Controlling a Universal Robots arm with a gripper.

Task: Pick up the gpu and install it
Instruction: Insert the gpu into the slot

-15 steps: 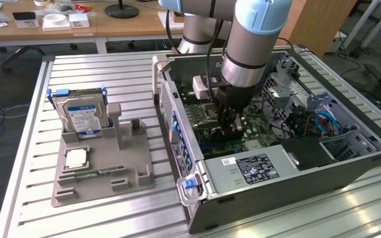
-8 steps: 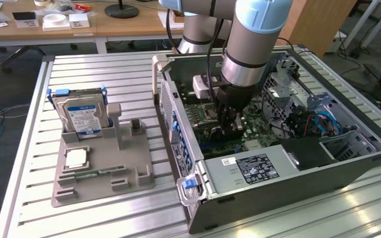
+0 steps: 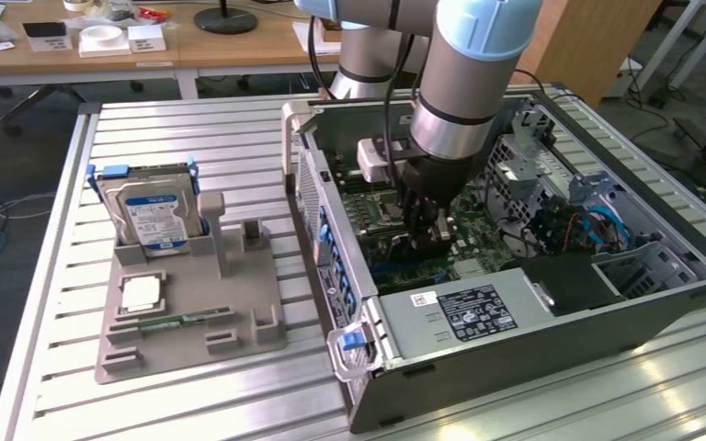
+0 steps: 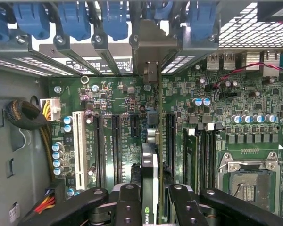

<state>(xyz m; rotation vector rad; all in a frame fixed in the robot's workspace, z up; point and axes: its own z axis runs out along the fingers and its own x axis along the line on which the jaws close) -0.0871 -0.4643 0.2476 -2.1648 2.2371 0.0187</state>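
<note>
One thin dark gpu (image 4: 150,174) edge-on, silver bracket, gripped by claw (image 4: 151,207), over motherboard (image 4: 236,127)

The gpu (image 4: 151,165), a thin dark card seen edge-on, stands upright over the motherboard's slots.

exterior: high, oblique, far | wrist: close, down | shared: motherboard (image 3: 390,216) (image 4: 132,108)

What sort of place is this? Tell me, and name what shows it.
Probably a robotics lab or workshop: an open computer case lies on a slotted aluminium table, a hard drive stands in a grey parts fixture, and cluttered wooden desks stand behind.
</note>
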